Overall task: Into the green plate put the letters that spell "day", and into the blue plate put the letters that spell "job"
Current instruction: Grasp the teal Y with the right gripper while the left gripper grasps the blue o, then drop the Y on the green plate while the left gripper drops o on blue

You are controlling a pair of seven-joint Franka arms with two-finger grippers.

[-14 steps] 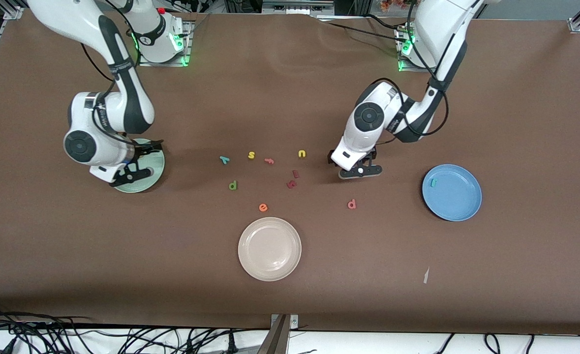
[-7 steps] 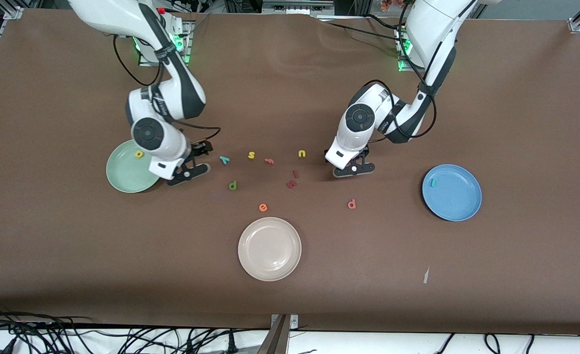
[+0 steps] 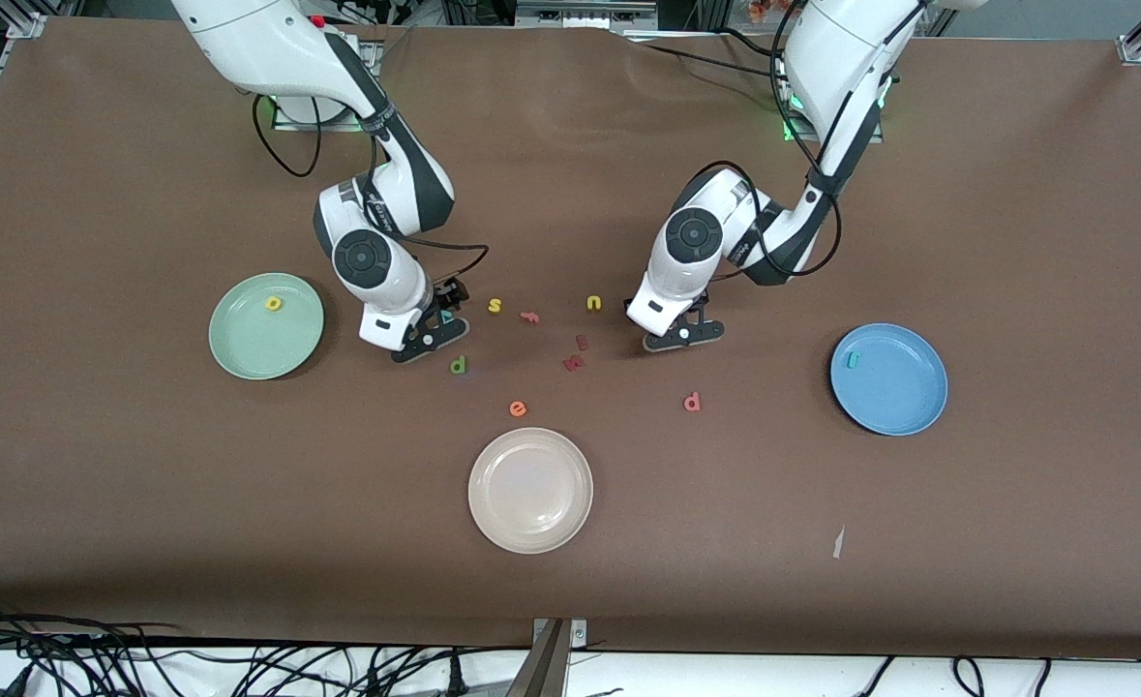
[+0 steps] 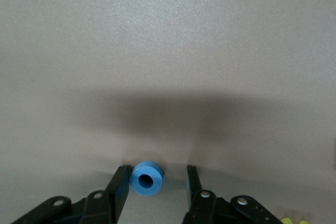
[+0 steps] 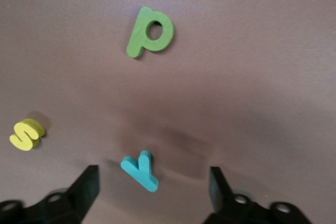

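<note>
In the left wrist view the blue "o" (image 4: 147,178) lies on the table between the fingers of my left gripper (image 4: 157,174). One finger touches it and the other stands apart, so the gripper is open. My left gripper (image 3: 683,334) hides the "o" in the front view. My right gripper (image 5: 154,174) is open and low over the teal "y" (image 5: 140,170), which lies between its fingers. The dark green "d" (image 3: 458,365) lies beside my right gripper (image 3: 432,332). The yellow "a" (image 3: 274,303) lies in the green plate (image 3: 241,339). The teal "j" (image 3: 853,359) lies in the blue plate (image 3: 904,397). The salmon "b" (image 3: 692,401) lies nearer the camera than my left gripper.
Between the grippers lie a yellow "s" (image 3: 495,306), a salmon "f" (image 3: 529,316), a yellow "u" (image 3: 594,303) and dark red pieces (image 3: 575,360). An orange "e" (image 3: 518,409) lies just beside a cream-white plate (image 3: 530,490), which is nearer the camera.
My right arm has swung from over the green plate to the teal "y", leaving the yellow "a" in the plate. My left gripper has shifted slightly and its fingers have narrowed around the "o".
</note>
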